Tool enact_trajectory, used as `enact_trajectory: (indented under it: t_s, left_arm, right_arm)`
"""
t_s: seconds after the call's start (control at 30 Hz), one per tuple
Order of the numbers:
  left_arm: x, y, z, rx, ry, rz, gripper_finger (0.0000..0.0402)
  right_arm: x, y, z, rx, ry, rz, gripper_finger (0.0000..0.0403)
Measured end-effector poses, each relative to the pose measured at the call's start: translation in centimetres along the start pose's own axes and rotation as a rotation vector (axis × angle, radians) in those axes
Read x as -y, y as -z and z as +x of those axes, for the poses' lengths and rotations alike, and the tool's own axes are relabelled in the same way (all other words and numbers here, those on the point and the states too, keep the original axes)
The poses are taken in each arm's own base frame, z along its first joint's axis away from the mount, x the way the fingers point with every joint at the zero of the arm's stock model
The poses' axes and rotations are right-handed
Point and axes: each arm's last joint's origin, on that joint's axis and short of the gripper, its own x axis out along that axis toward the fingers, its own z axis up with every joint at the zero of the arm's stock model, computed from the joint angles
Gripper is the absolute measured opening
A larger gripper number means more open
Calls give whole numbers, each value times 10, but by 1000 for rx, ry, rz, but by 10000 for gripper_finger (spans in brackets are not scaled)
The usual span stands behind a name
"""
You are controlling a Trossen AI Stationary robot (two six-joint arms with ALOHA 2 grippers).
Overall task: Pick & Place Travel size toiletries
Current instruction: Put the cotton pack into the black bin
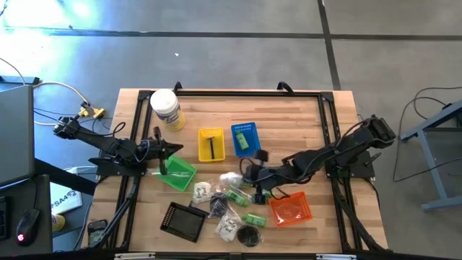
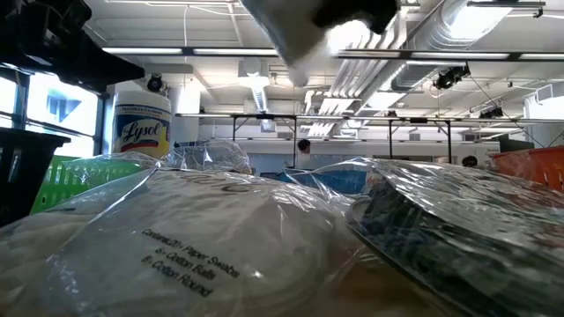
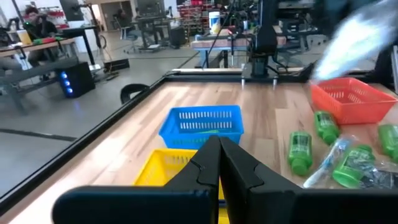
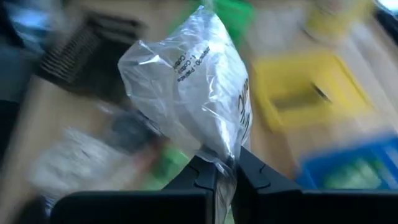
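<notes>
My right gripper [image 4: 224, 163] is shut on a clear plastic packet with white contents [image 4: 189, 87], held above the table's middle [image 1: 231, 177]; the low view shows the packet [image 2: 300, 40] in the air. Green bottles [image 1: 237, 193] [image 3: 300, 151], other clear packets [image 1: 202, 191] [image 2: 203, 246] and a small black round piece [image 1: 249, 235] lie on the table's near half. My left gripper [image 3: 219, 149] is shut and empty, over the green basket [image 1: 177, 173]. My right gripper pinches the packet's gathered edge [image 4: 219, 155] between its two fingers. The rest of the bag stands out beyond the fingertips, crinkled. It is lifted clear of the table and the other things.
A white jar with a yellow label [image 1: 166, 108] stands at the far left. The yellow basket [image 1: 211, 143] and blue basket [image 1: 245, 139] sit mid-table, the orange basket [image 1: 290, 208] at the near right, a black tray [image 1: 184, 220] at the near left. A black frame [image 1: 238, 92] borders the table.
</notes>
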Motion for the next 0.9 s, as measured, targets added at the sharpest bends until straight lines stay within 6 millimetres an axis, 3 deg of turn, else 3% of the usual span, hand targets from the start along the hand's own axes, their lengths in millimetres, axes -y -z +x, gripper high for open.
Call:
enact_trajectory:
  t_s: [0.23,0.5,0.7,0.9]
  left_arm:
    - [0,0,0,-1,-1,7,0]
    - [0,4,0,-31,-6,32,0]
    - [0,3,0,-29,-6,26,0]
    - [0,3,0,-30,-6,23,0]
  right_arm:
    - [-18,-26,35,123,-180,-117,8]
    - [-53,-52,88,115,-420,-186,9]
    - [-71,-56,123,49,-530,-179,10]
    - [-80,-58,149,49,-531,-172,11]
